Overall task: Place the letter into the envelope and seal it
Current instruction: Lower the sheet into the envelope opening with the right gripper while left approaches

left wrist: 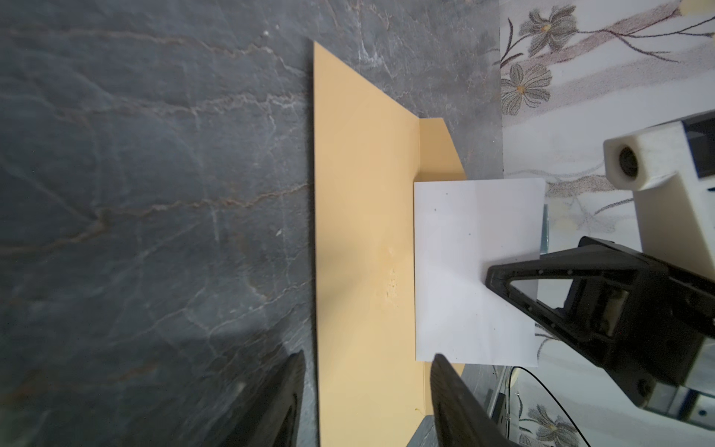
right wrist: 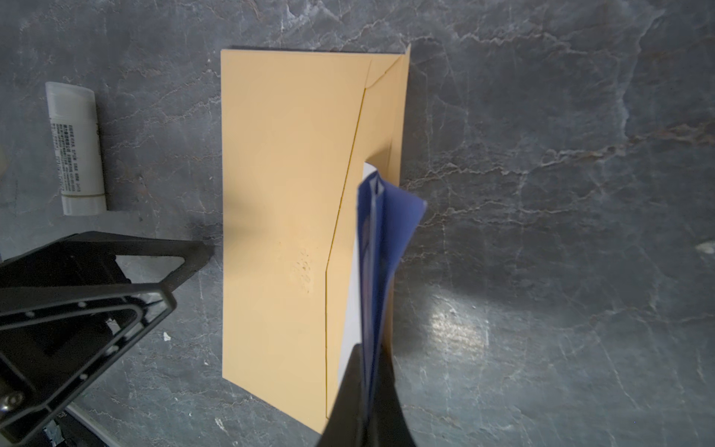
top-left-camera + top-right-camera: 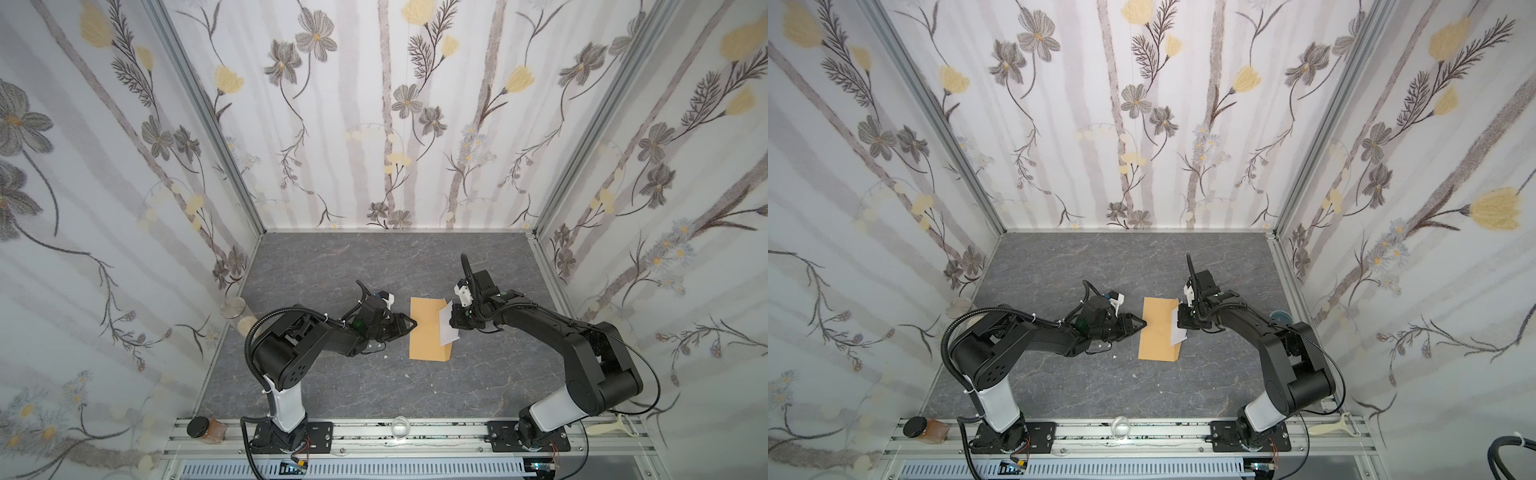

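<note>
Right wrist view | letter (image 2: 387, 251) clenched in right claw (image 2: 371, 356) at envelope (image 2: 278, 213) mouth | left claw (image 2: 187, 273) spread, empty | pinning advised before push

Envelope (image 3: 428, 332): plain tan-brown kraft, no print. Letter (image 2: 387, 240): dk blue face, white back. Tabletop (image 3: 332, 266): dk grey marble look w/ pale + rusty veins. Walls (image 3: 374, 124): white, taupe vert. stripes, grey flowers, yellow blooms. Glue stick (image 2: 75, 151): white, small dark print. Left gripper (image 3: 409, 323), right gripper (image 3: 454, 321): black. Jar (image 3: 208, 429) at 7 o'clock: black lid, amber inside. Peeler (image 3: 611, 428) at 5 o'clock: cream.
</note>
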Tool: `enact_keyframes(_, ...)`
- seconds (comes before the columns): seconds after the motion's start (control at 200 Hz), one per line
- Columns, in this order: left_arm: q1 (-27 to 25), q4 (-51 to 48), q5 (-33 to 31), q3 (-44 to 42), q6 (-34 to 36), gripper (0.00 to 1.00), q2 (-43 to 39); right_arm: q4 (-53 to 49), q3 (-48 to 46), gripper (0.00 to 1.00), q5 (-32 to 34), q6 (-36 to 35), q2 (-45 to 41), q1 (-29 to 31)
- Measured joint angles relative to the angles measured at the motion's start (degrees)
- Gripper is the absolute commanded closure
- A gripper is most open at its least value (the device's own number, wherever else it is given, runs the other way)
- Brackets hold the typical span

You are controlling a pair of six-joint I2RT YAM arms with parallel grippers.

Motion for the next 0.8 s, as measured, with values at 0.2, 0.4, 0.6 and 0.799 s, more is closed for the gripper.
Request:
enact_keyframes(0.2,-0.09,1.05,1.07,0.85,-0.66,0.47,1.66,-0.55,0.83,1.0,0.9,-0.39,1.86,0.09)
enact_keyframes(0.4,-0.37,2.45,1.88,1.05,-1.49,0.47,2.51,-1.01,1.64,1.0,1.29,-0.44,2.95,0.11)
enact_keyframes(0.6,-0.7,3.45,2.89,1.25,-2.51,0.47,3.34,-0.98,1.97,1.0,1.51,-0.59,3.54,0.17)
enact_keyframes(0.799,-0.83,3.87,3.43,1.62,-2.95,0.48,3.89,-0.85,1.97,1.0,1.49,-0.63,3.96,0.55)
